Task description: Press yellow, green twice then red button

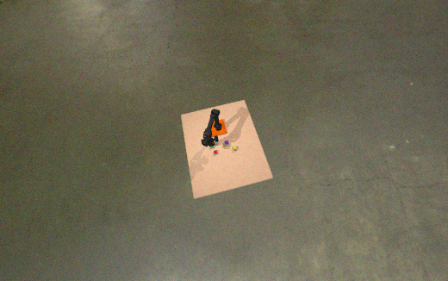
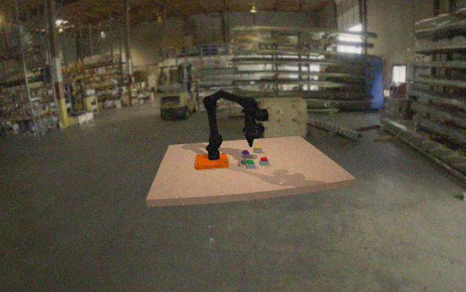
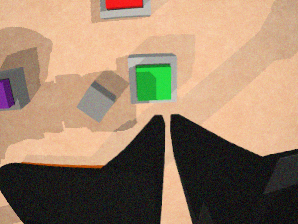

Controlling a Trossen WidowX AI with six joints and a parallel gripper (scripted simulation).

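Note:
The green button (image 3: 161, 82) (image 2: 250, 162) sits in a grey square housing, just beyond my fingertips in the wrist view. My gripper (image 3: 165, 123) (image 2: 251, 145) is shut, with only a thin gap between the tips. It hangs above the table, pointing down and touching nothing. The red button (image 3: 124, 4) (image 1: 215, 152) (image 2: 263, 159) is cut by the top edge of the wrist view. The yellow button (image 1: 235, 148) (image 2: 257, 147) stands farther off and is outside the wrist view.
A purple button (image 3: 6, 94) (image 1: 227, 142) (image 2: 245, 152) is at the left edge of the wrist view. A small grey block (image 3: 96, 101) lies between it and the green button. The arm's orange base plate (image 1: 220, 128) (image 2: 211, 165) is on the table (image 1: 233, 172) (image 2: 188, 188).

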